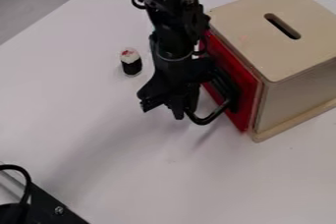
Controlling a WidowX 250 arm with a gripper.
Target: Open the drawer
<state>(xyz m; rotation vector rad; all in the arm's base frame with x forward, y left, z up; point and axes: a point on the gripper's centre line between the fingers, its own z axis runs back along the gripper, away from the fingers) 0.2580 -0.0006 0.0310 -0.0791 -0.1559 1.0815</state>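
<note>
Your gripper [184, 112] hangs low, pointing down at the near end of the black handle [213, 117]. Can't tell if it's open or closed, or whether it has a hold: the dark parts merge there, so treat the grip as unconfirmed. The handle's bar curves out from the red drawer front [241, 88], on the side of the wooden box [253, 39] that faces the arm [172, 36]. The arm comes in from the top edge and covers part of the red front. The drawer looks shut, or very nearly: the red face sits close against the box, no clear gap that I can see. So I'd call this the engage step, right before the pull. Next, make sure you're properly behind or around the bar, then draw straight out from the red face, toward the lower left of the view. Keep it slow and square; an angled pull could bind the drawer, slip off the bar or drag the whole box across the worktop [131, 164]. The small black-and-white piece with red on top [131, 62] stands apart, left of the arm in the view; mind it if you swing that way. Black hardware [56, 208] with a cable [25, 181] sits at lower left.
</note>
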